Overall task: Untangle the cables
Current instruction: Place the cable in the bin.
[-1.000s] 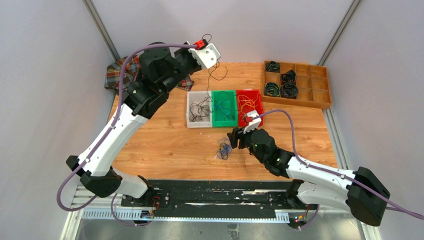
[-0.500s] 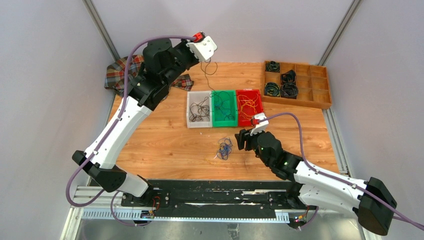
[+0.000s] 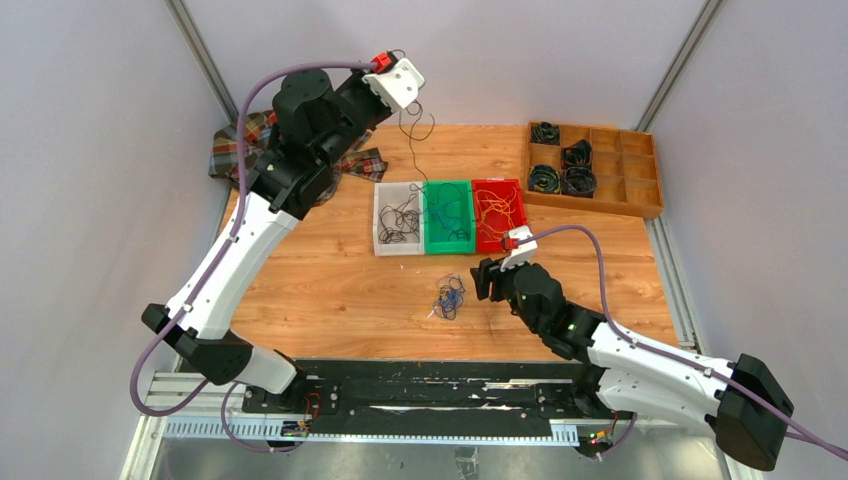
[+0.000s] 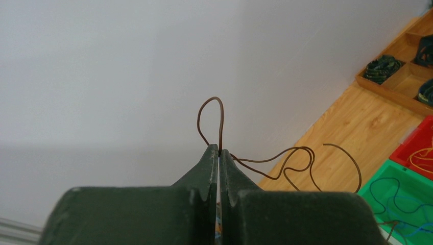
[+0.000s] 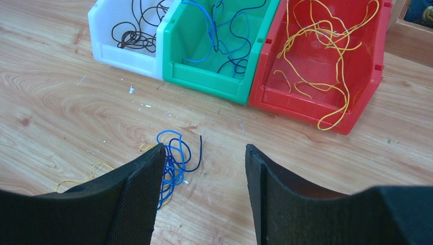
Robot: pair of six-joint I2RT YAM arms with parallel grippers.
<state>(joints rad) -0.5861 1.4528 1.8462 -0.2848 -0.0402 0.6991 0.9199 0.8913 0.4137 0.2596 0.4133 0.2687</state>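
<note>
Cables (image 3: 449, 297) on wood table (image 3: 330, 290), pale walls (image 3: 500, 50), left hand (image 4: 219, 153) pinching strand (image 4: 220, 122), perhaps black, right hand (image 5: 204, 148) spread

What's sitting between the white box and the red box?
The green box, with blue wires inside, sits right between the white box and the red box. The right wrist view shows it clearly, and the top view does too.

No writing, label, brand, number or sign can be read in any view. A red tab (image 3: 381, 62) just behind the left end effector (image 4: 218, 151) and a second red tab (image 3: 511, 243) just behind the right end effector (image 5: 204, 153) are too small to tell whether they bear any print.
</note>
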